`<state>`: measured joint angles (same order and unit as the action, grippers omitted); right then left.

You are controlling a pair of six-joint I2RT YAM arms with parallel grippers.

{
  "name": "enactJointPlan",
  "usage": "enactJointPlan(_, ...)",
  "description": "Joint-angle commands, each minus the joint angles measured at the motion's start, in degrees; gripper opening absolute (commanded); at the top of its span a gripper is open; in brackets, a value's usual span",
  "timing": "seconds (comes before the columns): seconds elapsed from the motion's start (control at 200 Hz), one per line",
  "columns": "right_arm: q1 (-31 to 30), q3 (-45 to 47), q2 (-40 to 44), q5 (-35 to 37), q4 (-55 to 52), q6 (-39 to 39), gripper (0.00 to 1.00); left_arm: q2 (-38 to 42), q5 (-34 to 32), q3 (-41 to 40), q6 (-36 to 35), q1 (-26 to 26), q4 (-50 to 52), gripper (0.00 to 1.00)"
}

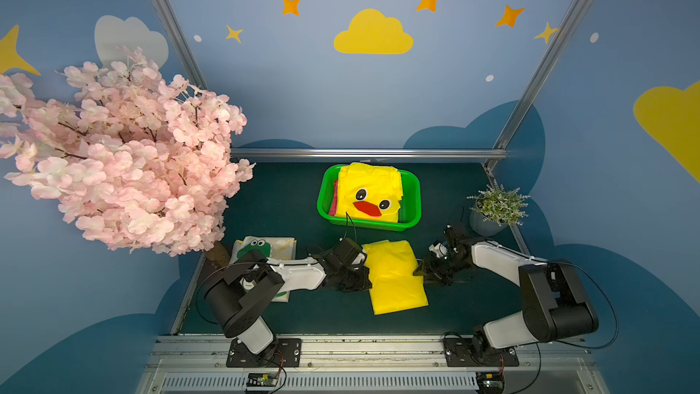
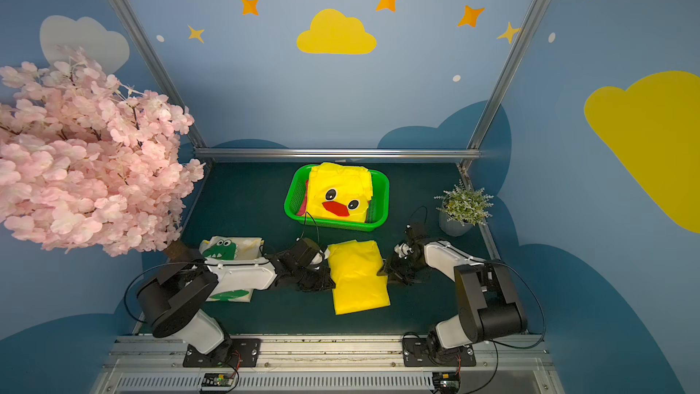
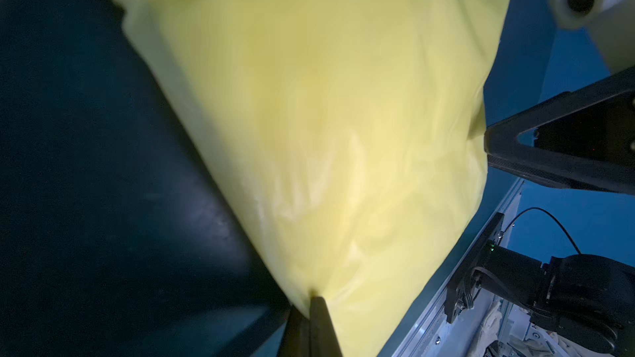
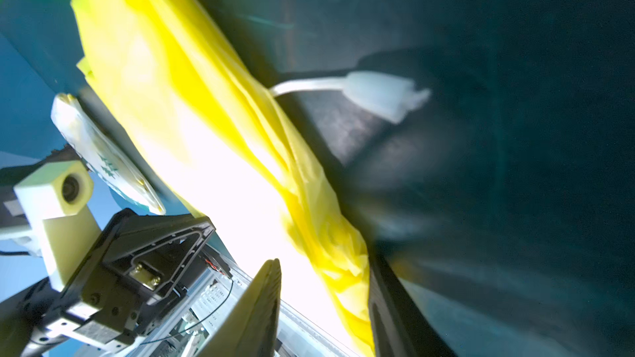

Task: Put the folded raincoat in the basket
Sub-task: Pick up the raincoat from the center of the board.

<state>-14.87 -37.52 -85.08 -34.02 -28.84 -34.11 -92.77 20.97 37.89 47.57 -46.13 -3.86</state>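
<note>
A plain yellow folded raincoat (image 1: 396, 278) (image 2: 358, 278) lies flat on the dark table in front of the green basket (image 1: 413, 198) (image 2: 383, 198). My left gripper (image 1: 365, 276) (image 3: 312, 300) is shut on the raincoat's (image 3: 326, 115) left edge, pinching the film at its tips. At the right edge, my right gripper (image 1: 418, 271) (image 4: 324, 262) stands open, with the edge of the raincoat (image 4: 192, 97) between its fingers and lying against one of them. In the basket lies another yellow raincoat with a duck face (image 1: 369, 195).
A white folded raincoat with a green dinosaur (image 1: 265, 248) lies under my left arm. A pink blossom tree (image 1: 113, 153) overhangs the table's left side. A small potted plant (image 1: 496, 208) stands at the right. A white cord toggle (image 4: 378, 94) lies beside the yellow raincoat.
</note>
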Motion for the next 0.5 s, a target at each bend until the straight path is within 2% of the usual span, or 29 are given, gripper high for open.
enactJointPlan(0.0, -0.9, 0.6, -1.3, -1.2, 2.9, 0.4, 0.35, -0.8, 0.4, 0.7, -1.5, 0.3, 1.4, 0.02)
enactJointPlan(0.08, -1.0, 0.5, -1.7, -1.2, 2.9, 0.4, 0.27, -1.0, 0.5, 0.9, -1.7, 0.3, 1.6, 0.02)
enactJointPlan(0.21, -1.1, 0.6, -1.2, -1.4, 2.1, 0.7, 0.00, -0.4, 1.2, 0.9, -1.6, 0.3, 1.9, 0.02)
enactJointPlan(0.491, -1.5, 0.3, 7.8, -2.4, -5.3, 1.4, 0.00, 7.8, 4.0, 2.2, -2.2, 0.1, 9.1, 0.02)
